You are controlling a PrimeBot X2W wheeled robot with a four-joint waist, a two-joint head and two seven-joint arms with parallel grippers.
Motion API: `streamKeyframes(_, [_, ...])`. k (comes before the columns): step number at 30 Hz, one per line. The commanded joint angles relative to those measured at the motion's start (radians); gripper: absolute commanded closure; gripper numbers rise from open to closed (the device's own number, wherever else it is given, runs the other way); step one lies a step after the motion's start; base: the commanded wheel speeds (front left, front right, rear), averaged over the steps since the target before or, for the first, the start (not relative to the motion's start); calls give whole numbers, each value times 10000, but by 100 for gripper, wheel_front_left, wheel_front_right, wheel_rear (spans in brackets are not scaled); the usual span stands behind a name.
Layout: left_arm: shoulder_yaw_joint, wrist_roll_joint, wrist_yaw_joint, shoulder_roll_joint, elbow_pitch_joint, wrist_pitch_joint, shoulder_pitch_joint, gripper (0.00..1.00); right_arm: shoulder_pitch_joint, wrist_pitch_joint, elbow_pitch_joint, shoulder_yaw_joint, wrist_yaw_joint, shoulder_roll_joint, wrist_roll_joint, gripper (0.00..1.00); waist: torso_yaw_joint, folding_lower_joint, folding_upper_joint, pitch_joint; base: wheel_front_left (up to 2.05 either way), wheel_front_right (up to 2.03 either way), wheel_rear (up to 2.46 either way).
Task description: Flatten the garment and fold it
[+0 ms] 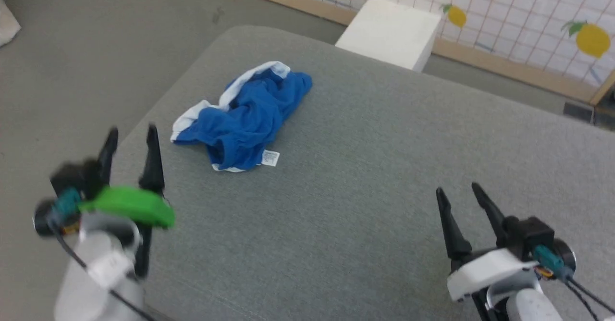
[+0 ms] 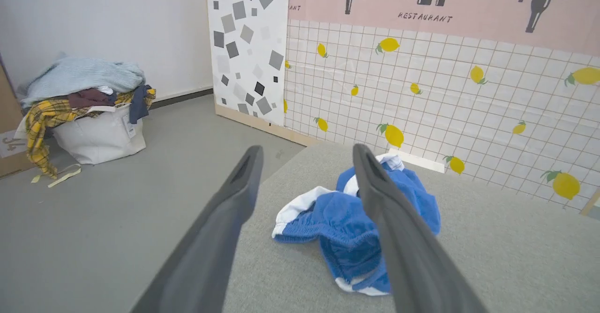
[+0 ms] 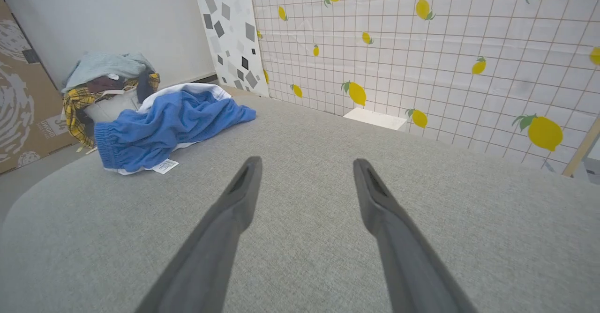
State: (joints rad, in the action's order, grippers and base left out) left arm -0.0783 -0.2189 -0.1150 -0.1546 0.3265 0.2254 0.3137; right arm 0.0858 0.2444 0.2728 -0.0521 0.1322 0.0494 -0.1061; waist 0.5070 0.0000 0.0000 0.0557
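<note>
Head view: the garment (image 1: 245, 119) is lying crumpled on the grey padded surface (image 1: 365, 177), close to its left edge and toward the far left corner. The white waistband is showing along the bundle's far-left side, and the care tag (image 1: 270, 158) is sticking out at its near side. The left gripper (image 1: 133, 129) is hovering at the surface's left edge, nearer the robot than the garment and apart from it. Its fingers are standing wide apart and holding nothing. The right gripper (image 1: 457, 188) is hovering over the near right part of the surface, well apart from the garment, and it too is spread wide and empty. A white box (image 1: 389, 30) is sitting beyond the far edge.

Left wrist view: the left gripper (image 2: 307, 148) is pointing at the garment (image 2: 342, 219), fingers gaping with nothing between them. One finger is overlapping the fabric in the picture; contact cannot be told. A heaped laundry bag (image 2: 98, 135) is standing on the floor.

Right wrist view: the right gripper (image 3: 305, 160) is hanging over bare surface, splayed and empty. The garment (image 3: 164, 125) is lying far off toward the left edge.
</note>
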Motion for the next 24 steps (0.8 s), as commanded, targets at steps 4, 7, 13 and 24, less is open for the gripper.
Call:
streamKeyframes(4, [343,-909,-141,-802,1472,-609,2090,0,520,-265,-428,166,-15,8,518,0,-1151,0,0,1632,0,0,0])
streamKeyframes(7, [1346,-2882,-153,-1497,3274,-2624,3601,0,665,-539,-946,375,-15,8,805,0,-1808,0,0,2469,0,0,0])
streamKeyframes(13, [2335,-4577,-155,-2018,4427,-4658,4471,0,569,-740,-1428,586,-15,8,930,0,-2287,0,0,3052,0,0,0])
streamKeyframes(24, [3370,-5658,-156,-2081,6039,-6317,4321,0,663,-833,-1729,586,-15,8,897,0,-2321,0,0,3224,0,0,0])
